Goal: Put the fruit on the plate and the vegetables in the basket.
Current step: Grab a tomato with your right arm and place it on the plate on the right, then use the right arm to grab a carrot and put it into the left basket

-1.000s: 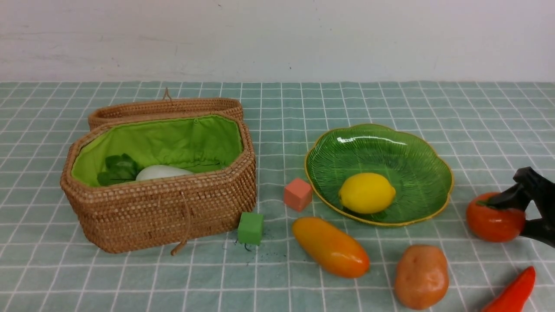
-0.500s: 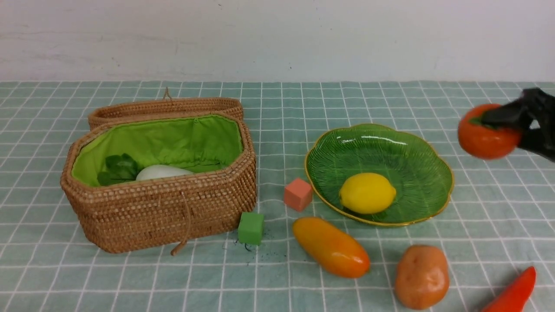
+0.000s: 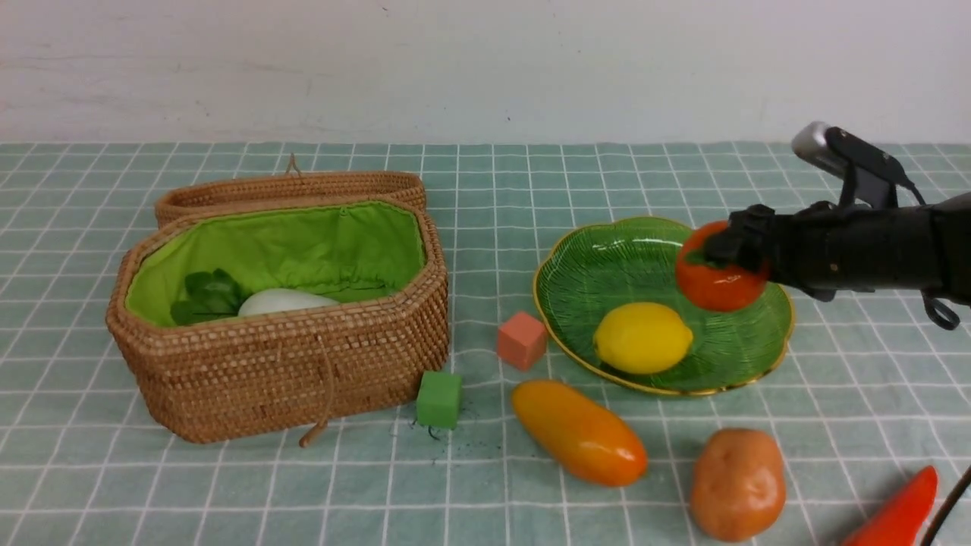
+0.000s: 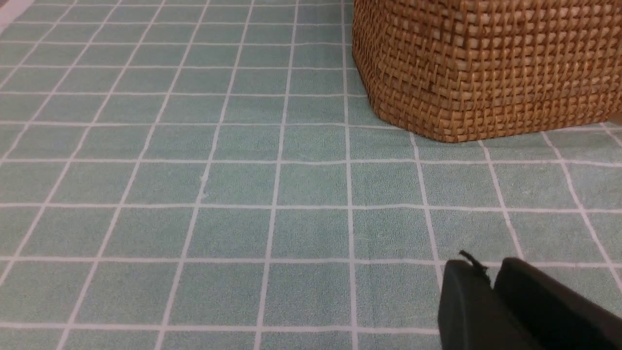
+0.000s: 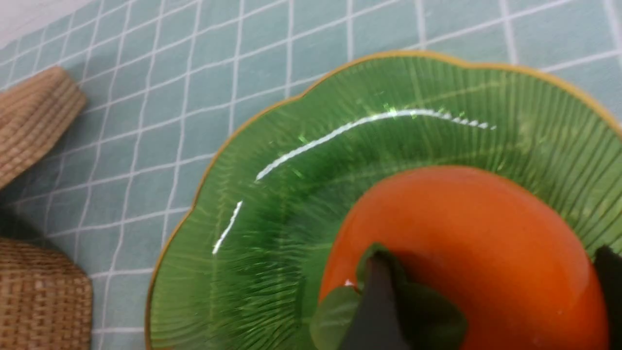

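In the right half of the frame the black right gripper (image 3: pixel 740 246) has its claw spread wide around the round, glossy orange-red persimmon with the green leaf cap (image 3: pixel 721 277), one finger over the leaves and the other on the far flank, and the fruit looks clasped between them; the black left gripper (image 4: pixel 491 287), in the lower right corner of its own wrist picture, has its fingertips close together with nothing seen between them, though whether they fully meet I cannot tell. The persimmon hangs over the right part of the wide, ribbed green glass plate with a scalloped gold rim (image 3: pixel 561 318), behind and to the right of the smooth yellow lemon (image 3: pixel 643 338) in the front view. It lies at the very tips of the claw, on the side towards the middle of the frame, and being round it has no long axis that matters much; the right arm, reaching in from the right edge, is plainly the nearer one. The next move, I judge, is a short lowering and a gentle release, keeping right of the lemon. The dish slopes and shines, so the fruit may roll a little towards the lemon, yet there seems room in the bare green glass beside and behind it, provided the opening fingers do not knock the rim
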